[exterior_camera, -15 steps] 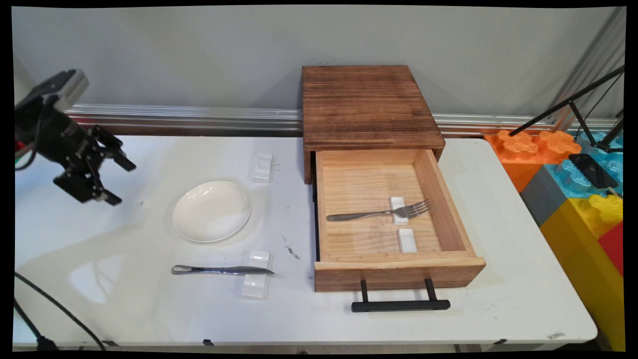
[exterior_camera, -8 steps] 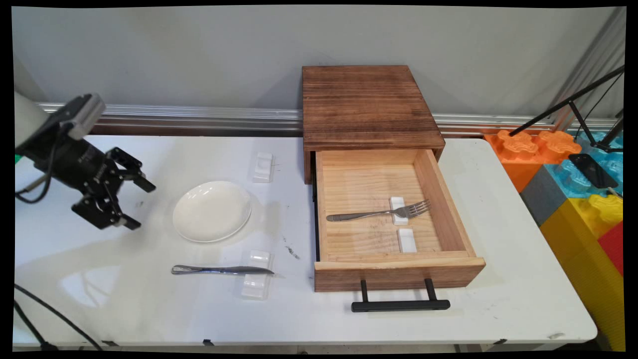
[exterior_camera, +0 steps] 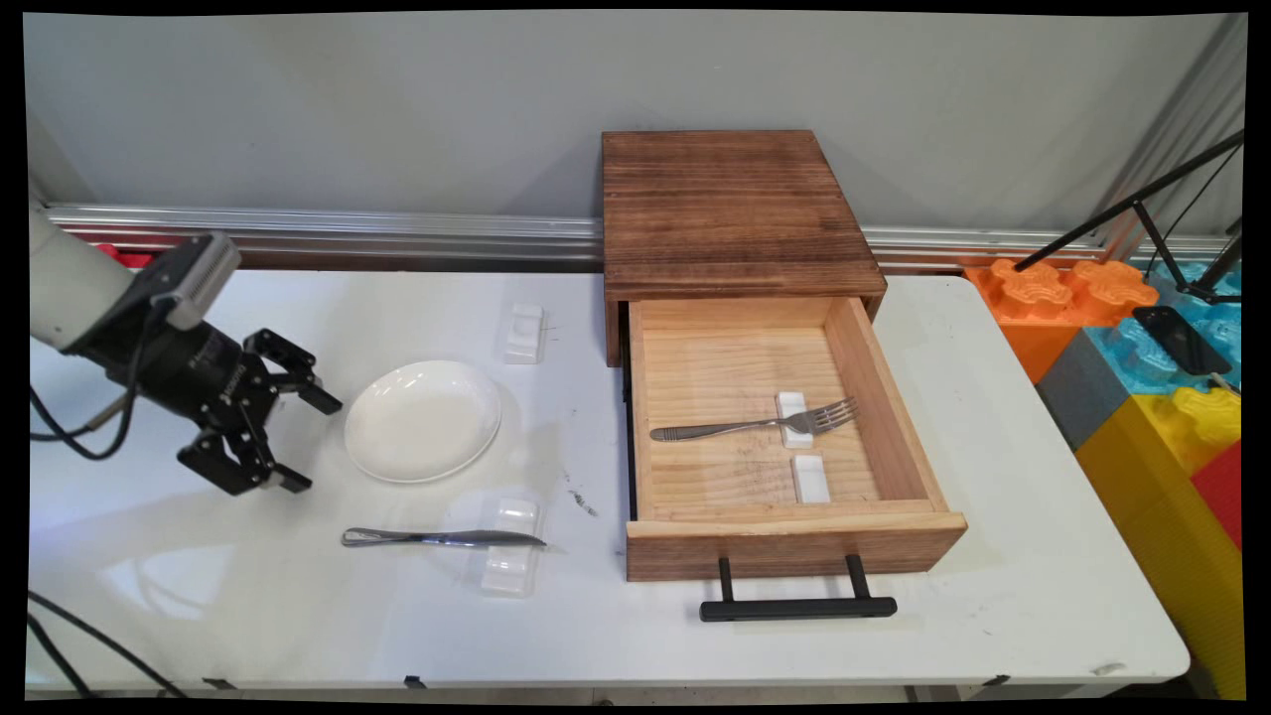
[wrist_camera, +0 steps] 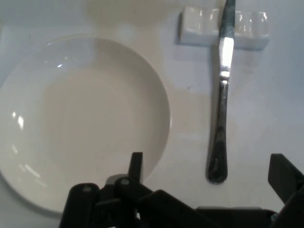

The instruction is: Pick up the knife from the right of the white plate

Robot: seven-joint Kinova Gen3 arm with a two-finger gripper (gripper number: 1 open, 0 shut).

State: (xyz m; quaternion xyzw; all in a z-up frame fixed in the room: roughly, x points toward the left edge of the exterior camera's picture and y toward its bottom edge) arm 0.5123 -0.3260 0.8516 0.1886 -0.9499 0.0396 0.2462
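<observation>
So the black two-finger tool [exterior_camera: 310,444] hangs spread wide and empty above the white surface [exterior_camera: 298,616], near its left edge, just left of the round white ceramic plate [exterior_camera: 422,420]. A silver butter knife [exterior_camera: 442,538] lies nearer the front edge, blade propped on a small white ceramic rest [exterior_camera: 509,560], probably so it's easy to grab.

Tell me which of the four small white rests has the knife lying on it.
The rest at the table's near side, left of the drawer: the knife lies across it. One by the plate's far side is bare; the drawer's two hold a fork or nothing.
</observation>
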